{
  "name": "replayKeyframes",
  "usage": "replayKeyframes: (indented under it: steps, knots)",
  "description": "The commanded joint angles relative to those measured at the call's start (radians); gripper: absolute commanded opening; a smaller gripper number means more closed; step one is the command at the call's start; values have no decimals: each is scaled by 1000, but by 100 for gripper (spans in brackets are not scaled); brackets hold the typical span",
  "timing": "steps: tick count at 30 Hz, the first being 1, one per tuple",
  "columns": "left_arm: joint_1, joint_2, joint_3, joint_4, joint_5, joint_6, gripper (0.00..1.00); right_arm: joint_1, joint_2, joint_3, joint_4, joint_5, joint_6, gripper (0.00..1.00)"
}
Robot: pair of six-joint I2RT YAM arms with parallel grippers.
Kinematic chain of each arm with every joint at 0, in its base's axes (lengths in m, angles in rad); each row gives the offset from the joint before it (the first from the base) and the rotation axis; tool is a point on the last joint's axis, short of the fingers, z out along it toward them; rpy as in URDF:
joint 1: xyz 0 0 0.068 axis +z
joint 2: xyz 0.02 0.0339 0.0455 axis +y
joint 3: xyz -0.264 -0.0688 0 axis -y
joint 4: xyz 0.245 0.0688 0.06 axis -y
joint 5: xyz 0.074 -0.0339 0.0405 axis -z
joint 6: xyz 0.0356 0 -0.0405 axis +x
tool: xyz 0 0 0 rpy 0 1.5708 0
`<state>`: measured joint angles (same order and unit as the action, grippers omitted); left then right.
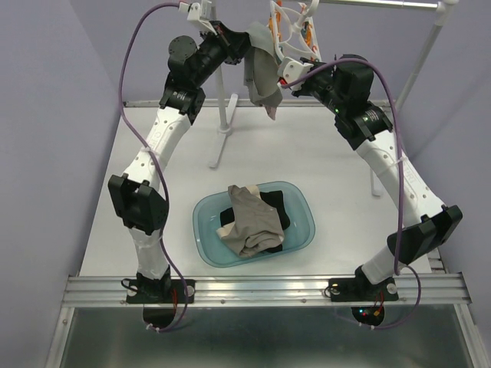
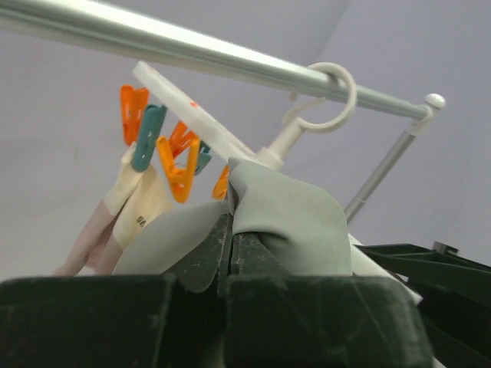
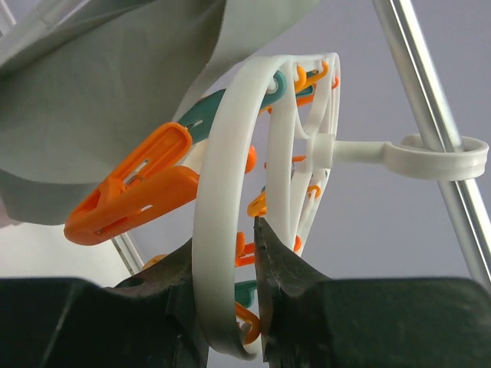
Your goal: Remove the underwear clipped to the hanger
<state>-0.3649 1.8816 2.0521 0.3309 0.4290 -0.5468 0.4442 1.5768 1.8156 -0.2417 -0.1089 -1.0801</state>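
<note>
Top external view: nearest the arm bases, a teal basin [image 1: 205,234] sits on the table [image 1: 153,153]. In it a beige garment [image 1: 253,222] lies crumpled over a black garment [image 1: 282,215], both off the hanger [image 1: 285,31].

Farther back, both arms reach up toward the far rail [image 1: 383,4], where the hanger hangs. The left gripper [image 1: 239,44] is at the top edge of the grey garment [image 1: 261,73], which droops from there with its lower tip above the table. The right gripper [image 1: 290,77] is just right of that garment, at the hanger's lower rim.

Left wrist view: the fingers [image 2: 207,261] are pressed together with a fold of the grey garment pinched between them, and the cloth bulges above their tips. Beyond it, orange and teal pegs [image 2: 165,146] dangle from the hanger's rim. A pink garment [image 2: 115,222] hangs below the pegs on the left. Farthest off, the hook [image 2: 330,100] loops round the rail.

Right wrist view: the two fingers stand on either side of the hanger's white ring. Just left of the ring an orange peg [image 3: 134,192] sticks out sideways, in front of the grey cloth that fills the upper left. Whether that peg grips the cloth cannot be told.
</note>
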Motion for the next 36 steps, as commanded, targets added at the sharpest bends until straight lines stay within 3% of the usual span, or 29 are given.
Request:
replayKeyframes:
  steps: [1,8,12,13,16,17,22,36]
  knots:
    - [-5,-1,65,-49,-123,45,0,-10,-34,-16,19,-15,34,30]
    - [-5,-38,-3,-49,-127,113,0,-10,-31,-9,21,-3,45,30]
    - [-3,-128,-168,36,-81,159,0,-10,-41,-24,22,2,52,37]
    - [-2,-171,-196,60,-63,180,0,-10,-44,-30,22,0,54,47]
    - [-2,-255,-309,95,-39,212,0,-10,-64,-58,25,-8,57,61]
    - [-2,-277,-337,102,-20,238,0,-10,-69,-62,27,-9,59,73]
    - [-3,-401,-498,112,34,318,0,-12,-113,-101,30,-17,72,99]
    - [-9,-668,-858,48,221,435,0,-10,-261,-196,-30,38,143,100]
